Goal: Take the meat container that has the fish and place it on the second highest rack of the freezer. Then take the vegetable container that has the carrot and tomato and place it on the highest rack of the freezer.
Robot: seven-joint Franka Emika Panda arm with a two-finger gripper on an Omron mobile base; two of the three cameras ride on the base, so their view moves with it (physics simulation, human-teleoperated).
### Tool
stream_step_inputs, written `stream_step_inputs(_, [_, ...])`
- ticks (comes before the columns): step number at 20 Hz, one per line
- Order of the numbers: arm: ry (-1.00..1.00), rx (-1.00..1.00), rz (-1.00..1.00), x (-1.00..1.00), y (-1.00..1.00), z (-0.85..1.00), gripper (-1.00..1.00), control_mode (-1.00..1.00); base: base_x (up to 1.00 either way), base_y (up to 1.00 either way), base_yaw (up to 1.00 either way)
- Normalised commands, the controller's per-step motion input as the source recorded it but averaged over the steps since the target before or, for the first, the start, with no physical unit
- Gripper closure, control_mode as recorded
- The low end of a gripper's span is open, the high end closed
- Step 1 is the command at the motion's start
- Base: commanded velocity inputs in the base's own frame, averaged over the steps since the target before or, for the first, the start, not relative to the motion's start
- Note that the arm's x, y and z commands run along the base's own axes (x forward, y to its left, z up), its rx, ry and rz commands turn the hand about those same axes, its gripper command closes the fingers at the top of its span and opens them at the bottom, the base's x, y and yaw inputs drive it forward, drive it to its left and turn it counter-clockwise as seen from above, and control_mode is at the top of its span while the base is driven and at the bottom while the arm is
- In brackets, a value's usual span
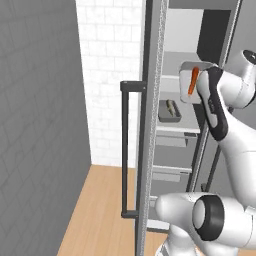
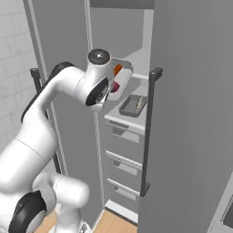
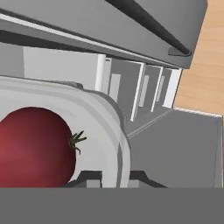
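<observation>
The light silver-grey vegetable container (image 1: 190, 85) hangs tilted at the freezer's (image 1: 151, 125) upper opening, level with the highest rack (image 1: 170, 76). My gripper (image 3: 114, 177) is shut on its rim. The carrot (image 1: 193, 81) and the red tomato (image 3: 35, 146) lie inside it; both also show in the right base view, carrot (image 2: 117, 69) and tomato (image 2: 114, 86). One shelf lower, the dark-grey meat container (image 1: 170, 112) with the fish (image 1: 171, 106) rests on the white rack (image 2: 129, 120).
The open freezer door stands edge-on with its dark bar handle (image 1: 125, 150). Grey drawers (image 2: 125, 134) stack below the shelves. A second door panel with a handle (image 2: 148, 132) stands to the right. There is a white brick wall (image 1: 107, 75) and wooden floor (image 1: 100, 210).
</observation>
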Motion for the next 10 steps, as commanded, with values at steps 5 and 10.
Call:
stream_step_inputs(5, [0.00, 0.00, -0.10, 0.90, -0.32, 0.00, 1.00, -1.00, 0.00, 0.00, 0.00])
stream_step_inputs(10, [0.00, 0.00, -0.01, 0.90, -0.36, 0.03, 1.00, -1.00, 0.00, 0.00, 0.00])
